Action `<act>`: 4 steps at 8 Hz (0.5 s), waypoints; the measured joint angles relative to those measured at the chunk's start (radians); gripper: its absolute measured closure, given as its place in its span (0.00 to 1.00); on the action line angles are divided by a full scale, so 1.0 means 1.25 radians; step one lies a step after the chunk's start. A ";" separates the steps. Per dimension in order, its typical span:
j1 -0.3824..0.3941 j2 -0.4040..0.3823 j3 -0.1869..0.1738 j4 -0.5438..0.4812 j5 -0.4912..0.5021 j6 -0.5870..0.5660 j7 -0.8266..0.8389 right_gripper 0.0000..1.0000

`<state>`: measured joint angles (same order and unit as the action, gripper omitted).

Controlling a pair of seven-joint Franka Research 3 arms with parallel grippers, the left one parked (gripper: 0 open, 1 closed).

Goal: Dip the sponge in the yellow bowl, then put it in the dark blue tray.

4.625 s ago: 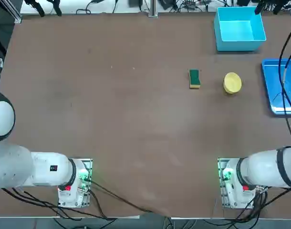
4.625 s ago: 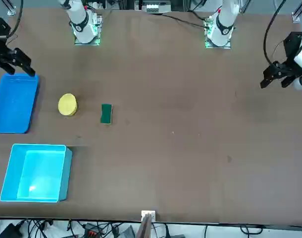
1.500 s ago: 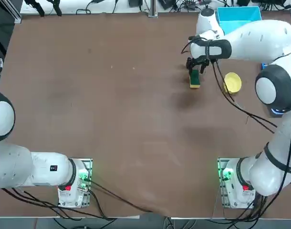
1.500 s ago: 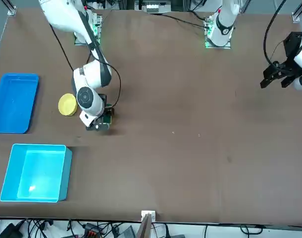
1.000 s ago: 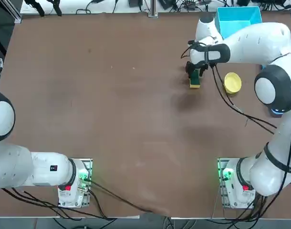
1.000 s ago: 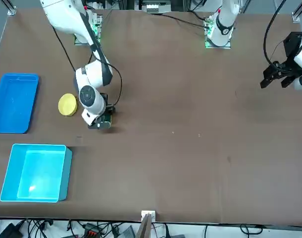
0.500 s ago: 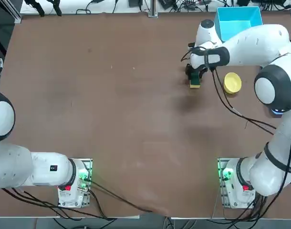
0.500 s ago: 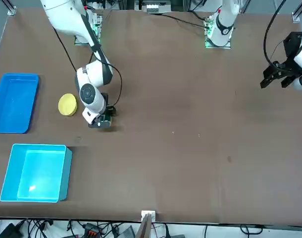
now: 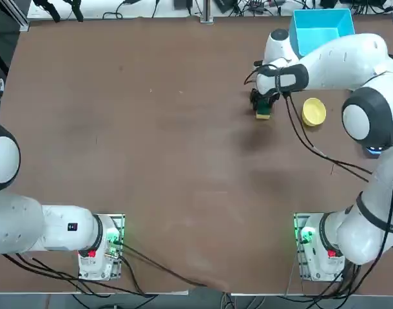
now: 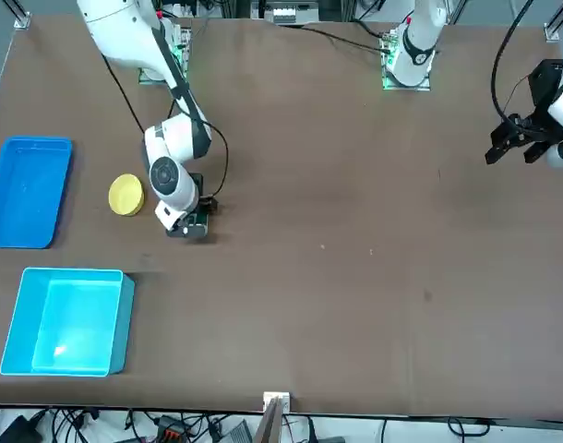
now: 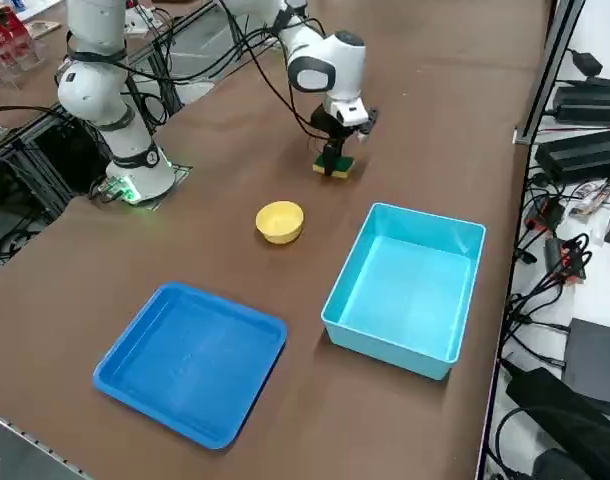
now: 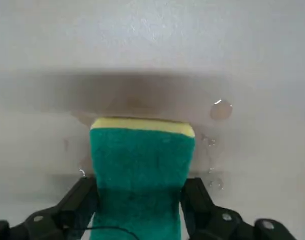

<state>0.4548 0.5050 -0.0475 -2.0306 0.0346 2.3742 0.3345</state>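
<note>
The sponge, green on top with a yellow layer beneath, lies flat on the brown table. It also shows as the sponge in the top view and the sponge in the side view. My right gripper is down over it, one finger pressed against each long side, shut on it; in the overhead view the gripper hides most of the green top. The yellow bowl stands just to the robot's right of the sponge. The dark blue tray lies further right, beyond the bowl.
A deeper light cyan box stands at the far right corner of the table, beyond the bowl and the tray. My right arm reaches across above the bowl and tray area. Cables run along the far edge.
The right gripper has sunk lower around the sponge over the last second, and its fingers have come in against the sponge's sides. The sponge has not moved.
</note>
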 joint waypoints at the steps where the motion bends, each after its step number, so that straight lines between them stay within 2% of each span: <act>1: 0.000 0.003 0.000 0.000 0.000 0.000 0.000 0.04; 4: -0.001 -0.002 0.000 0.002 0.002 -0.008 0.001 0.25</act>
<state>0.4538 0.5025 -0.0476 -2.0280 0.0372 2.3638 0.3351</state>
